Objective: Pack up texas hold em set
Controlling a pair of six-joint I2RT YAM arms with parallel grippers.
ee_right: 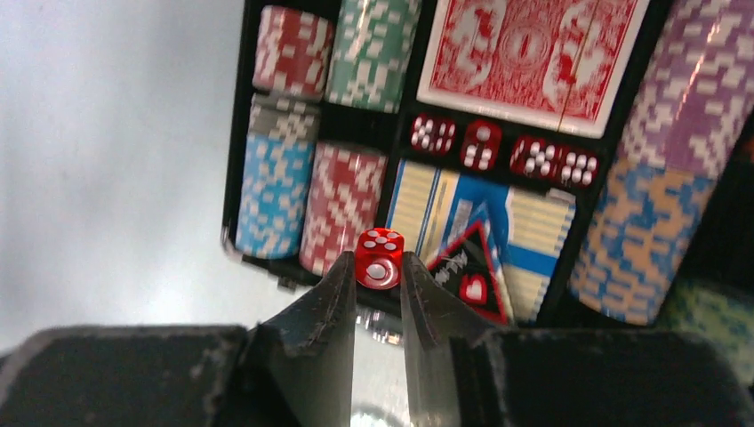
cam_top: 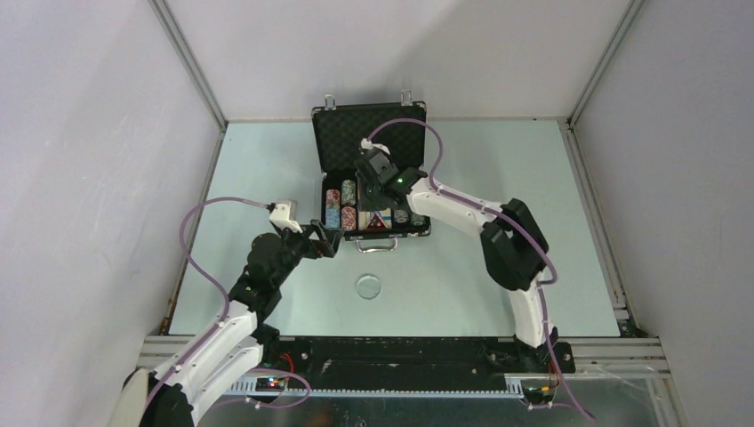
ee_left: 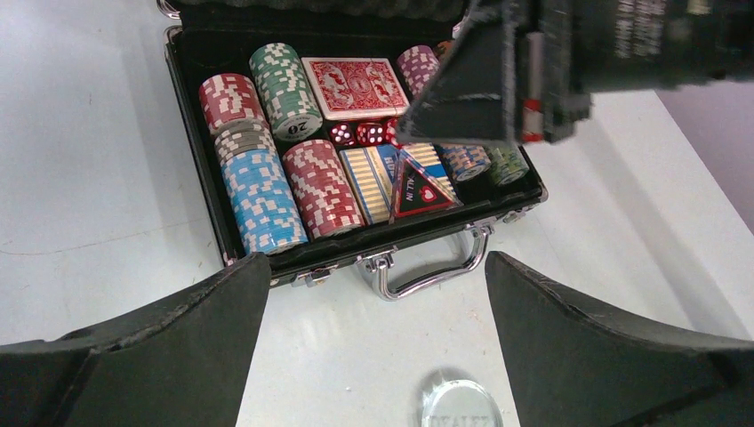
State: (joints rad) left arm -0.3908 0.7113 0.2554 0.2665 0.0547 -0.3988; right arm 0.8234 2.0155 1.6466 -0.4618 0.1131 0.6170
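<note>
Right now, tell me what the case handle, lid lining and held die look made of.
Handle: likely chromed metal, mirror-bright glints. Lid lining: apparently black foam, matte and dimpled. Die in the right gripper: probably glossy red plastic, white pips.

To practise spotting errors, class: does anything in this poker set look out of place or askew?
The clear round disc lies on the table outside the open case. A triangular marker lies askew inside it. One red die is pinched in the right gripper.
</note>
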